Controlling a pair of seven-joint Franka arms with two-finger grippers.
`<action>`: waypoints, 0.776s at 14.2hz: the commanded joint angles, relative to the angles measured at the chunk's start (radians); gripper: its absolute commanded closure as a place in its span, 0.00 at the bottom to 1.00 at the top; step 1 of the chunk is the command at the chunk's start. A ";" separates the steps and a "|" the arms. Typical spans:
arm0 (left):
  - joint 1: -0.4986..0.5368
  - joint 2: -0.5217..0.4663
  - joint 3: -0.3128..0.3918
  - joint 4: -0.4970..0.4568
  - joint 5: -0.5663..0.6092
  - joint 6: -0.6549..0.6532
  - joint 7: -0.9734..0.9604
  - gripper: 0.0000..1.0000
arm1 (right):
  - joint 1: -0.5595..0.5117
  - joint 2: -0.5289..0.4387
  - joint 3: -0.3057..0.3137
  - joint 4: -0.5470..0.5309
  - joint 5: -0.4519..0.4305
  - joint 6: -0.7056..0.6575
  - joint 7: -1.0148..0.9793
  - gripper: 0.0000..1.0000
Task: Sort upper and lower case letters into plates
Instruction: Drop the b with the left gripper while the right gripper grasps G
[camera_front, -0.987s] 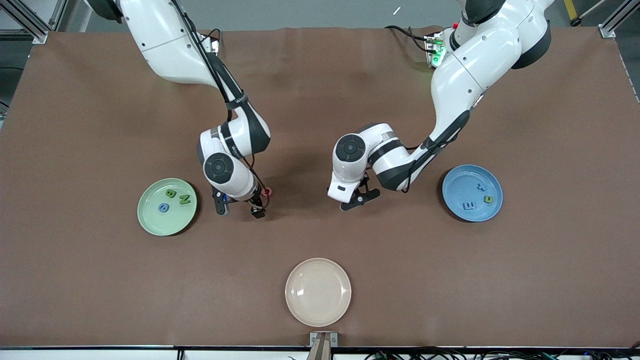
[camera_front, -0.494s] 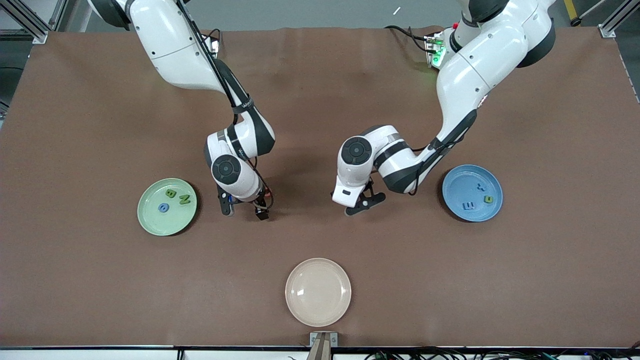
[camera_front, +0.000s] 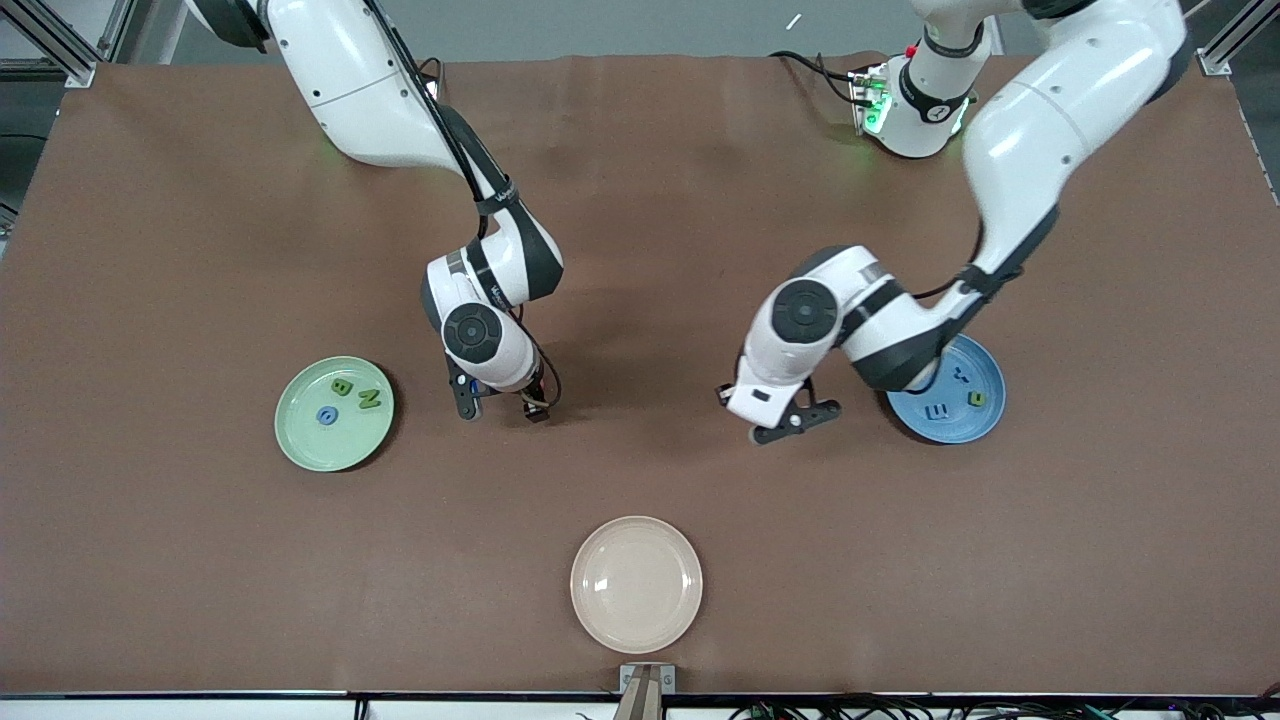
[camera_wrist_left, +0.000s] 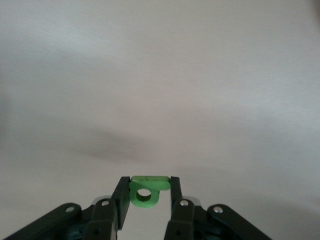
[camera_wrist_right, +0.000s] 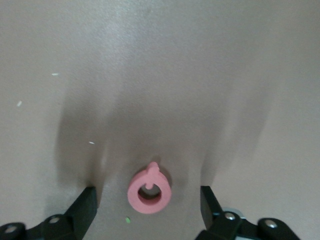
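My left gripper (camera_front: 790, 424) hangs over the bare table beside the blue plate (camera_front: 985, 428). It is shut on a small green letter with a round hole (camera_wrist_left: 145, 193). My right gripper (camera_front: 500, 405) is low over the table between the pale green plate (camera_front: 300, 445) and the table's middle. It is open, and a pink ring-shaped letter (camera_wrist_right: 149, 192) lies flat between its fingers (camera_wrist_right: 86, 206) without touching them. The green plate holds a green B (camera_front: 341, 386), a green N (camera_front: 369, 399) and a blue O (camera_front: 327, 414). The blue plate holds three small letters (camera_front: 938, 411).
A cream-white plate (camera_front: 636, 584) with nothing on it lies near the table's front edge, nearer to the front camera than both grippers. The left arm's elbow (camera_front: 890, 345) overhangs part of the blue plate. A brown mat (camera_front: 640, 150) covers the table.
The left arm has swung toward the blue plate with the green letter in its gripper. The right gripper has shifted slightly toward the table's middle, over the pink letter, and its fingers have narrowed a little.
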 joint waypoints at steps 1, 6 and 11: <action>0.214 -0.063 -0.124 -0.157 0.016 -0.020 0.117 0.85 | 0.014 -0.057 -0.016 -0.047 -0.005 -0.009 0.019 0.12; 0.530 -0.076 -0.245 -0.343 0.139 -0.018 0.307 0.85 | 0.026 -0.109 -0.041 -0.065 -0.068 -0.007 0.076 0.17; 0.719 -0.065 -0.265 -0.453 0.245 -0.003 0.450 0.85 | 0.051 -0.105 -0.041 -0.127 -0.080 0.059 0.099 0.17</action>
